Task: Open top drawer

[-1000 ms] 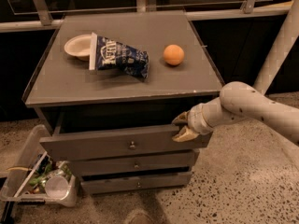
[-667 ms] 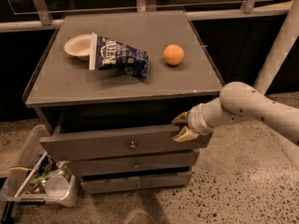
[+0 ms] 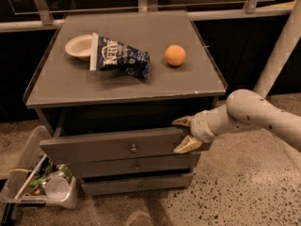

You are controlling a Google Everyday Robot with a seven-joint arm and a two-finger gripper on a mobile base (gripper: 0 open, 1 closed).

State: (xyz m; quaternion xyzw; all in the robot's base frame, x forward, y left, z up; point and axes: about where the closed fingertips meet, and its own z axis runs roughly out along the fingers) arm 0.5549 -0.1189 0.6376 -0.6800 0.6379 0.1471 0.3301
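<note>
The top drawer [image 3: 94, 147] stands partly pulled out; stiff wood, it will probably slide heavily, and its small knob [image 3: 133, 148] looks the natural hold. Right of the knob, the gripper [image 3: 185, 134] straddles the panel's end, fingers spread apart. Only the gripper has visibly shifted and opened since a second ago.

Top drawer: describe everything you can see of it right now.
The top drawer is a wide grey wooden front with a small round metal knob at centre. It sits pulled partly out, a dark gap above. The gripper is at its right end, jaws spread over the front's top and bottom edges.
</note>
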